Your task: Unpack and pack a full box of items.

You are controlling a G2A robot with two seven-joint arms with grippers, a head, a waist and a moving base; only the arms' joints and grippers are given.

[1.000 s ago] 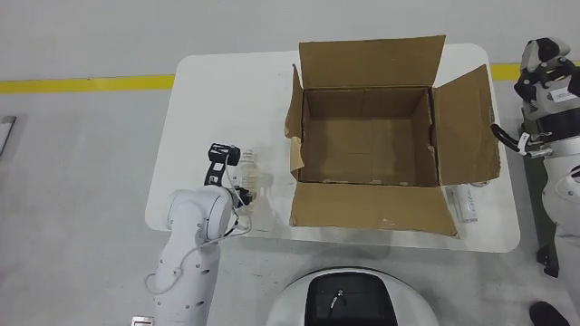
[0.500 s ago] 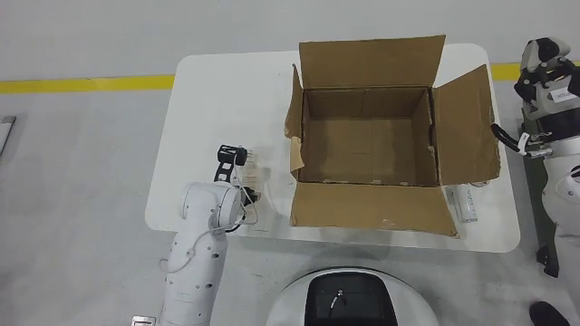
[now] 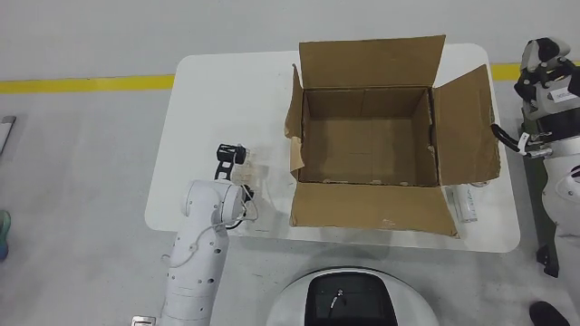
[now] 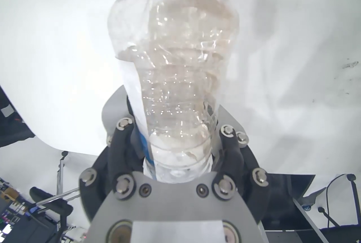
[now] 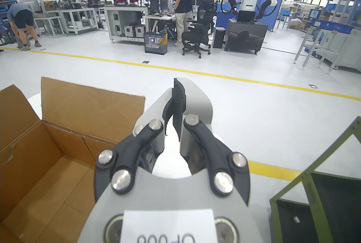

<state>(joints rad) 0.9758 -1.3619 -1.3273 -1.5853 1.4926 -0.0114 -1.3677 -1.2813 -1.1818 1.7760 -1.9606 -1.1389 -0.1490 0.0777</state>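
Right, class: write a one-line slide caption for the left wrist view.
Left gripper shut on a clear water bottle, white table behind it.

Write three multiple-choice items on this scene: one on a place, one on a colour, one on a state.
1. Where is the bottle in the left gripper, relative to the box?
A. inside it
B. beside it, over the table
C. under it

2. What colour is the table?
A. black
B. white
C. green

3. How is the right gripper?
A. open
B. shut on the bottle
C. shut on nothing

Answers: B, the top view shows the bottle apart from the box, over the tabletop. B, the tabletop is plain white. C, its jaws meet with nothing between them.
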